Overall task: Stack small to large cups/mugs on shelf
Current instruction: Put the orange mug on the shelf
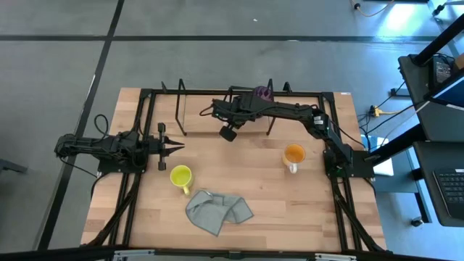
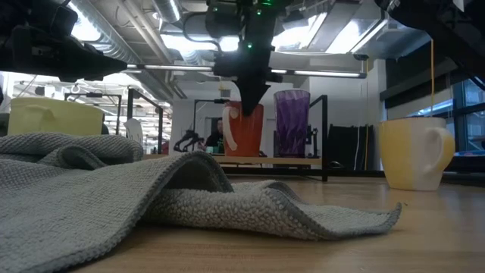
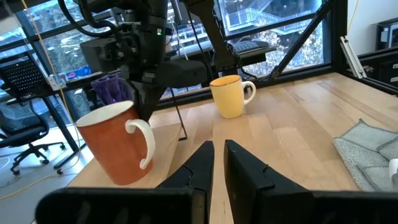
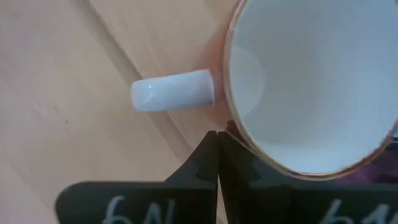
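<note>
A reddish mug [image 4: 298, 81] with a white inside and a white handle [image 4: 174, 90] stands upright on the wooden board of the black wire shelf [image 1: 180, 109]. In the high view my right arm hides it. A purple tumbler [image 1: 262, 93] stands behind it at the shelf. My right gripper [image 4: 217, 140] is shut, pointing down at the reddish mug's rim beside the handle. It also shows in the low view [image 2: 247, 102]. A yellow mug [image 1: 180, 175] and an orange mug [image 1: 293, 154] stand on the table. My left gripper [image 1: 177, 148] is shut and empty at the table's left. My right gripper comes from above, pointing down. Its shut fingertips [image 4: 219, 138] stand at the reddish mug's rim [image 4: 231, 127] just beside the handle's root. I cannot tell whether they touch the mug. The mug stands upright on its base.
A crumpled grey cloth [image 1: 217, 210] lies near the table's front edge, between the yellow mug and the near side. The black table frame [image 1: 145, 116] runs along the table's sides. Bare wood lies between the two mugs.
</note>
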Tool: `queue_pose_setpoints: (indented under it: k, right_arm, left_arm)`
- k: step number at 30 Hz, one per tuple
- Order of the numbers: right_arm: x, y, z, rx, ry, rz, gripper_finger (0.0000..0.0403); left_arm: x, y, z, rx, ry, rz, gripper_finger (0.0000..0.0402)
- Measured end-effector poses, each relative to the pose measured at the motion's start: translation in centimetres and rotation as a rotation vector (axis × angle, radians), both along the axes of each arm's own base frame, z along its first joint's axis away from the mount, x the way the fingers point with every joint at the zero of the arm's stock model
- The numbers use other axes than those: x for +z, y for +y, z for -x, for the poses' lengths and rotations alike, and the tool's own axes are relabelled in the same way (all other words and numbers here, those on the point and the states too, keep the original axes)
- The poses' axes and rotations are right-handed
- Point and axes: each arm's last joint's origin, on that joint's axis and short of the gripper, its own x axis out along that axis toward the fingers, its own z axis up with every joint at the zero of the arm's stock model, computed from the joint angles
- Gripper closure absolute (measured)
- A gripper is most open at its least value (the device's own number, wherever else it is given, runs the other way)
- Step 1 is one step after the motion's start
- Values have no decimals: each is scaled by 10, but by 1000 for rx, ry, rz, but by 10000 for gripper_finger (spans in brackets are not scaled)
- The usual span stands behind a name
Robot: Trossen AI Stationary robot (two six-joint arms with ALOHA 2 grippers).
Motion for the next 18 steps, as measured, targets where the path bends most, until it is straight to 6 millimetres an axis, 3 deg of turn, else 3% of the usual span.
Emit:
queue_pose_setpoints:
  k: [18]
  right_arm:
    - [0, -3, 9, -59, 95, 91, 398]
  left_arm:
    - [0, 0, 0, 0, 0, 0, 369]
